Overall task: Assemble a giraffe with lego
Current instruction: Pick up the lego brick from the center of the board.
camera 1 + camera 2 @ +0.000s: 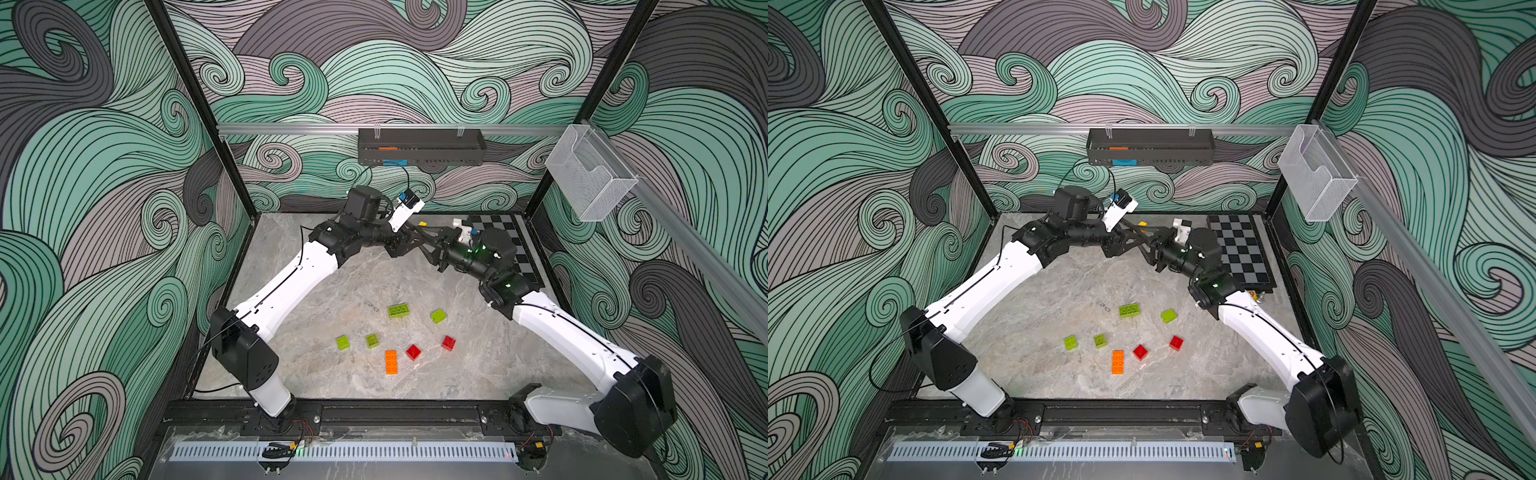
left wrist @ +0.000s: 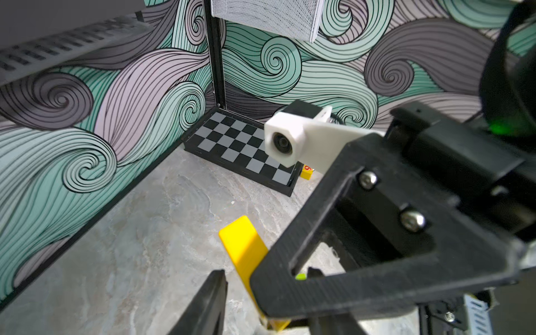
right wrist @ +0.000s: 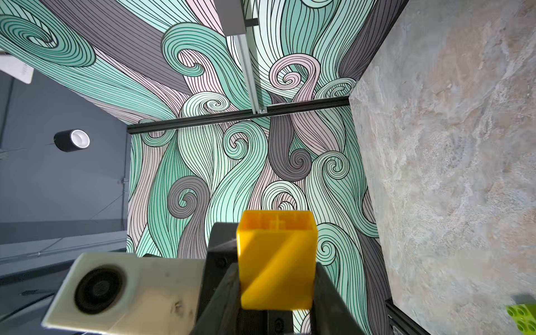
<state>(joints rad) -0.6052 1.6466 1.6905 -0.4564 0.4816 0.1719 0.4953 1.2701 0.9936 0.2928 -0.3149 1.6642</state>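
Right gripper (image 3: 277, 287): clamped on the yellow brick (image 3: 275, 255), a finger against each side face, raised above the back of the bench (image 1: 478, 365).
Left gripper (image 2: 255, 285): meets the right one tip to tip. One finger (image 2: 210, 301) stands just beside the brick and the other is hidden, so whether it grips cannot be told.

Yellow brick, 1: juts past the right fingertips, long axis in line with the fingers, hollow underside outward toward the left arm. Studs hidden.

Lime green, 4, all on the bench:
- long lime brick (image 1: 398, 311), studs up, long axis across the bench
- tilted lime brick (image 1: 438, 316), to its right
- left small lime brick (image 1: 343, 343) and right small lime brick (image 1: 372, 340), side by side nearer the front

Red, 2: near red brick (image 1: 413, 351) and far red brick (image 1: 449, 342).

Orange brick (image 1: 390, 361), 1: studs up, long axis front to back, just beside the near red brick.

These seven lie apart from one another, in both top views.

Chessboard (image 1: 1241, 249), 1: flat in the back right corner.
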